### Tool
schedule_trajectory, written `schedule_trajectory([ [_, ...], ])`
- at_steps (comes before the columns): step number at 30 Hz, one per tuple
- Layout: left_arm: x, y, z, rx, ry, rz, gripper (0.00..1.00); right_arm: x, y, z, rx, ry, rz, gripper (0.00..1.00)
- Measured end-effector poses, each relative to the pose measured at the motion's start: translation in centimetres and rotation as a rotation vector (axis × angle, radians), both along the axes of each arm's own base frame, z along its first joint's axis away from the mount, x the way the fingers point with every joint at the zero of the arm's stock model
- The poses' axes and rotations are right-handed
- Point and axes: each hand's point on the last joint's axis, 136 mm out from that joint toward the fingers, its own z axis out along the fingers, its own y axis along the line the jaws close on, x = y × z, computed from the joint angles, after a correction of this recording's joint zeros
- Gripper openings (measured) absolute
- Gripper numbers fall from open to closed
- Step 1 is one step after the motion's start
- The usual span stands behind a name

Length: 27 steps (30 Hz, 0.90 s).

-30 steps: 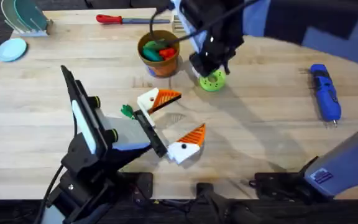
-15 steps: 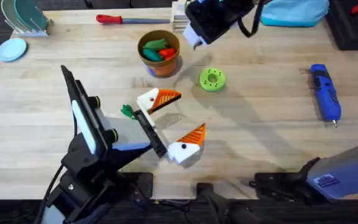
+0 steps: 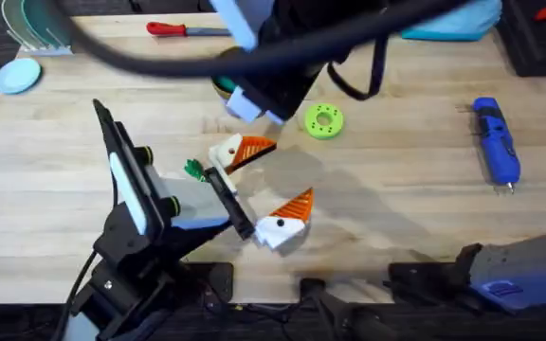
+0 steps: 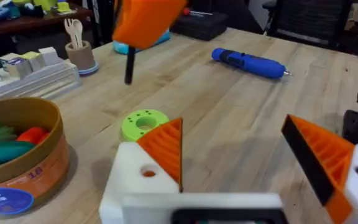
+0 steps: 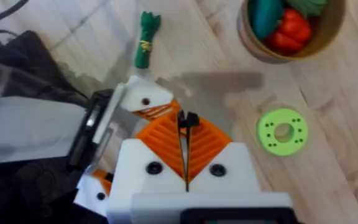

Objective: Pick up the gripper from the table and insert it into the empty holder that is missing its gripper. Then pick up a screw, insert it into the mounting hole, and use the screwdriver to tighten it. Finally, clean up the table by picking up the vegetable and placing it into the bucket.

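In the overhead view the right arm (image 3: pixel 282 47) rises close under the camera as a large dark blur, hiding most of the bucket (image 3: pixel 222 87), of which just a sliver of rim peeks out at its left edge. Half a second ago that arm sat farther back near the table's far edge and the bucket stood fully in sight; the arm has since swung forward and toward the left, over the bucket. The right gripper (image 5: pixel 187 163) has its orange pads pressed together on a small dark screw (image 5: pixel 188 121), whose details are too small to make out. The left gripper (image 4: pixel 241 165) rests on the table (image 3: pixel 406 180) with its fingers spread wide and nothing between them; both white finger blocks carry ribbed orange pads (image 4: pixel 166 149), and a small round mounting hole (image 4: pixel 148 173) shows in the face of the farther block. The vegetable (image 5: pixel 145 38), small and dark green with a yellowish band, lies on the table just beside the left gripper's far finger. The blue screwdriver (image 3: pixel 496 142) lies well apart, to the right. A green disc (image 3: pixel 324 120) sits near the bucket, which holds green and red pieces.
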Motion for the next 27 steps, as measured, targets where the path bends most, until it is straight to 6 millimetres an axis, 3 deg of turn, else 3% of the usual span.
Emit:
schedule_trajectory([
  [11,0.0,0.0,0.0,0.0,-0.001,0.0,0.993,-2.9,2.0,-0.3,0.012,0.036,0.091,0.006],
  [20,0.0,0.0,0.0,0.0,0.0,0.0,0.993,-3.2,3.1,-2.6,-0.023,0.095,0.11,0.006],
  [27,0.0,0.0,0.0,0.0,0.0,0.0,0.994,-3.2,3.2,-2.9,-0.031,0.098,0.124,0.006],
])
